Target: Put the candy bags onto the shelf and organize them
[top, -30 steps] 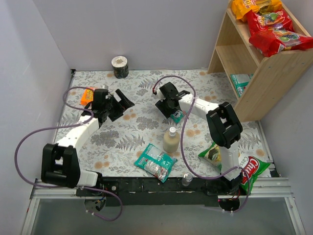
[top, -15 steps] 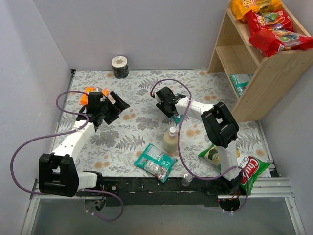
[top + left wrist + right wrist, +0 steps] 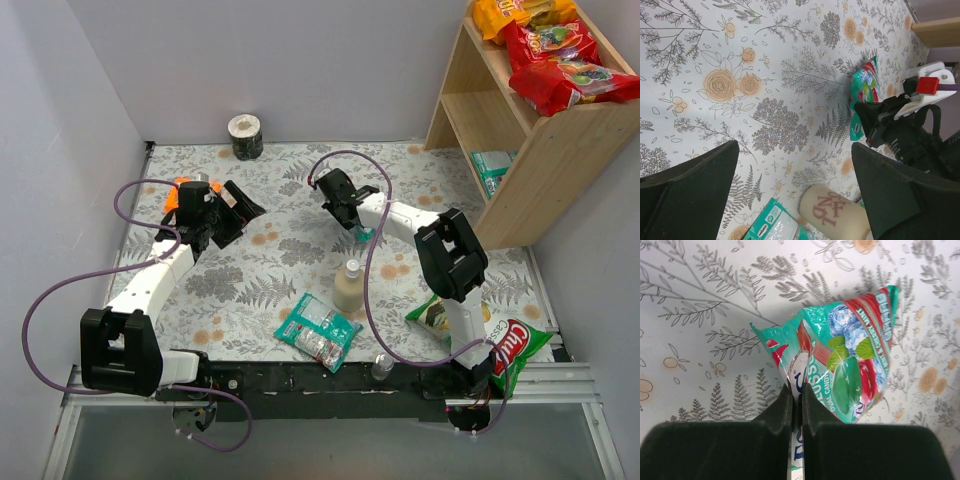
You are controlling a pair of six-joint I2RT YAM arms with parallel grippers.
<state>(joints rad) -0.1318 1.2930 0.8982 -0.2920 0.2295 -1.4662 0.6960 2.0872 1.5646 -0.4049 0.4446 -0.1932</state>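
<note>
Right gripper (image 3: 796, 392) clamped on a teal candy bag (image 3: 850, 360).
Left gripper (image 3: 795, 175) gapes wide at its nine o'clock.

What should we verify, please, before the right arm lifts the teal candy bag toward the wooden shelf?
1. Right jaws shut on teal-and-white glossy plastic candy bag: ok.
2. Grip firmness, pinching the bag near one end: cannot tell.
3. Left jaws open, empty, apart from that bag: ok.
4. Room on light wooden shelf, lower board, bare wood beside one teal bag: ok.
5. Small cream plastic bottle stands off the line to the shelf: ok.
</note>
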